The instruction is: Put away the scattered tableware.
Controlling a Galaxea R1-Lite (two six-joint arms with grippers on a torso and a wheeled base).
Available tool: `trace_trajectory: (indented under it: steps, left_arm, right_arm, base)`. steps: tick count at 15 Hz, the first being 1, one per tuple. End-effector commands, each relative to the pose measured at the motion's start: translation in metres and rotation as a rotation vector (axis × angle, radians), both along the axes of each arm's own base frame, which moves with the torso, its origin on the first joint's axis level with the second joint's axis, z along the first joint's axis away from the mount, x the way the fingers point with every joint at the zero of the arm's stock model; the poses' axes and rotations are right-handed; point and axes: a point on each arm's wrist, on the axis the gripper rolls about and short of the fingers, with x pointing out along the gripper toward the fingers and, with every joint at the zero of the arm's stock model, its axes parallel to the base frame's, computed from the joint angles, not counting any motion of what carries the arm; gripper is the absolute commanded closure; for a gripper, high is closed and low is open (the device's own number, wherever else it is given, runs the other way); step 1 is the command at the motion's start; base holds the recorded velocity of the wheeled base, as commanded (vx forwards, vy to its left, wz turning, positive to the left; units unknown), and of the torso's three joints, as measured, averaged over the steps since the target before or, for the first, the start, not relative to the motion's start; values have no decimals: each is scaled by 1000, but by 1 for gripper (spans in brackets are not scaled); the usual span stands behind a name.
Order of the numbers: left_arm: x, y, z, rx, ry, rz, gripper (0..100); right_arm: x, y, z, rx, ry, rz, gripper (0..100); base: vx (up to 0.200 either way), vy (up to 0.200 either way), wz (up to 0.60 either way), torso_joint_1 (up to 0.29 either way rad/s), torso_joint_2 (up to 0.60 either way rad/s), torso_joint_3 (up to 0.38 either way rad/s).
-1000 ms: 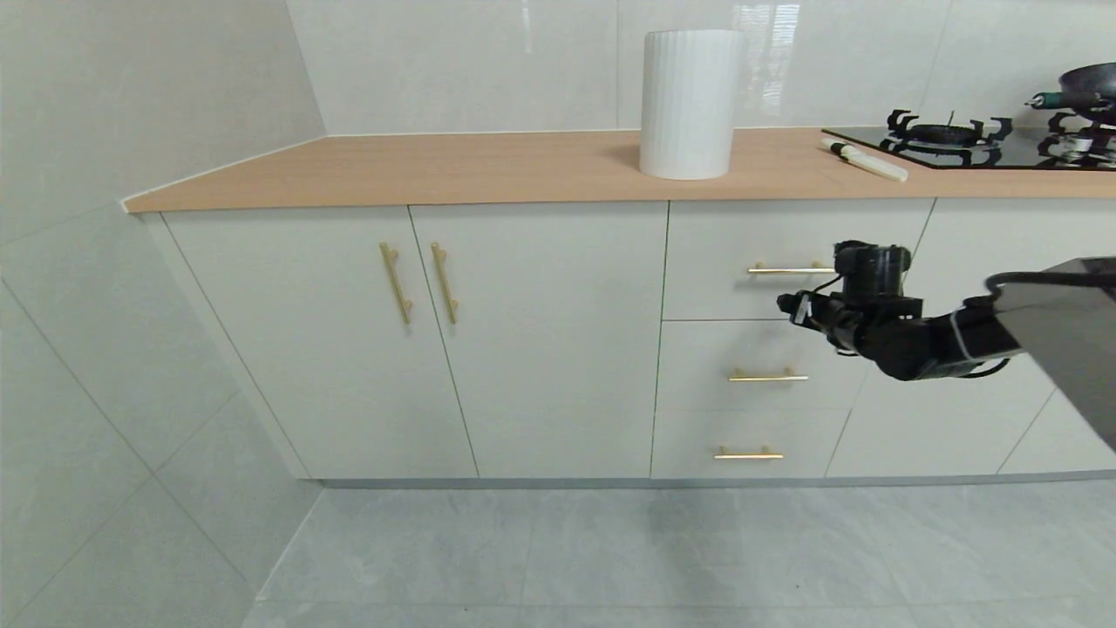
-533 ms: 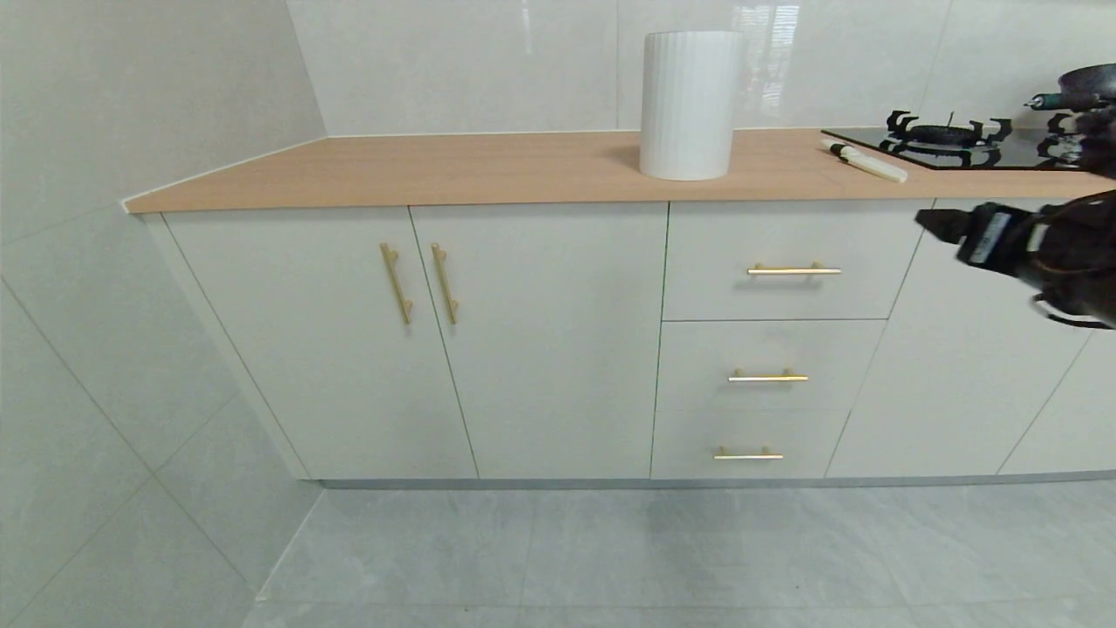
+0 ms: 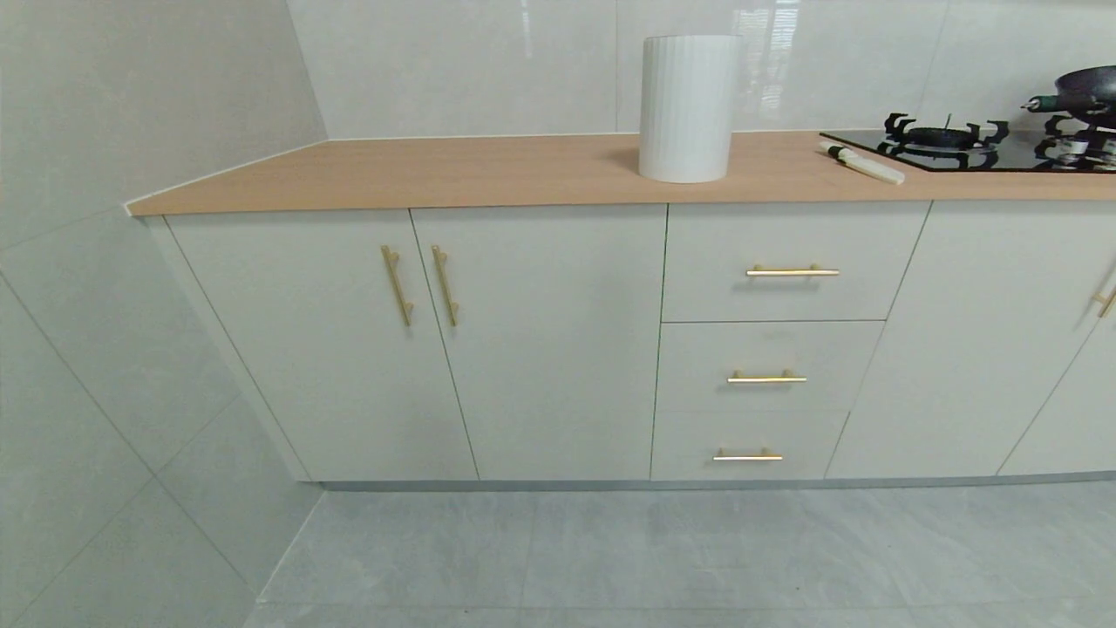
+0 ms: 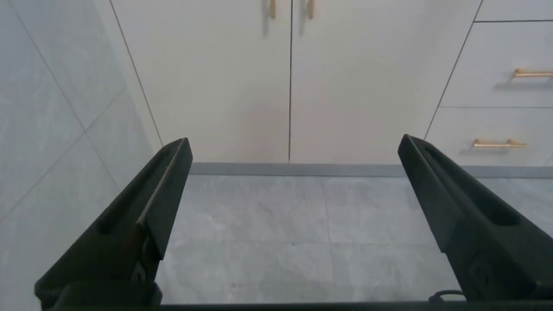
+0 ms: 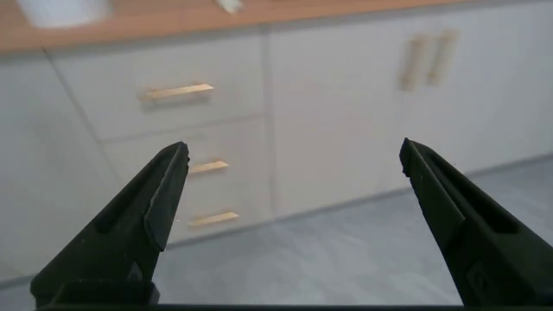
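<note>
A white-handled utensil lies on the wooden counter beside the stove. A tall white ribbed container stands upright on the counter to its left. My left gripper is open with nothing between its fingers, low over the grey floor in front of the cabinet doors. My right gripper is open and holds nothing, facing the drawer stack from a distance.
Below the counter are two cabinet doors with gold handles and three drawers with gold handles. A dark pan sits on the stove at the far right. A tiled wall closes the left side. Grey floor tiles lie open in front.
The right arm, in front of the drawers a second ago, swung up and to the right and has left the head view. The head view shifted very slightly.
</note>
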Motion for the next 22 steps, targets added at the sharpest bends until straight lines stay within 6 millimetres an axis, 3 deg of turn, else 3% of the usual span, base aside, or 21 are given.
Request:
trace_trajectory:
  steps: [1,4,8,11,14,19,20,22]
  left_arm:
    - [0,0,0,0,0,1,0]
    - [0,0,0,0,0,1,0]
    - [0,0,0,0,0,1,0]
    - [0,0,0,0,1,1,0]
    - [0,0,0,0,0,1,0]
    - [0,0,0,12,0,-1,0]
    - [0,0,0,86,2,-5,0]
    - [0,0,0,73,2,-4,0]
  right_arm:
    - [-66,-9,-18,-3,-139,-88,0]
    - [-88,-9,-42,-6,-114,-203,0]
    - [-98,-9,-62,1,-142,-229,0]
    - [-98,-4,-89,-3,-134,-273,0]
    - [-78,-1,-112,16,-84,-171,0]
    - [-27,9,-170,-14,-117,310,0]
    - [-22,9,-184,-24,-67,326,0]
    - [-22,10,-189,25,-34,331,0]
  base:
    - [0,0,0,0,0,0]
    - [0,0,0,0,0,0]
    - [0,0,0,0,0,0]
    - [0,0,0,0,0,0]
    - [0,0,0,0,0,0]
    - [0,0,0,0,0,0]
    - [0,0,0,0,0,0]
    - [0,0,0,0,0,0]
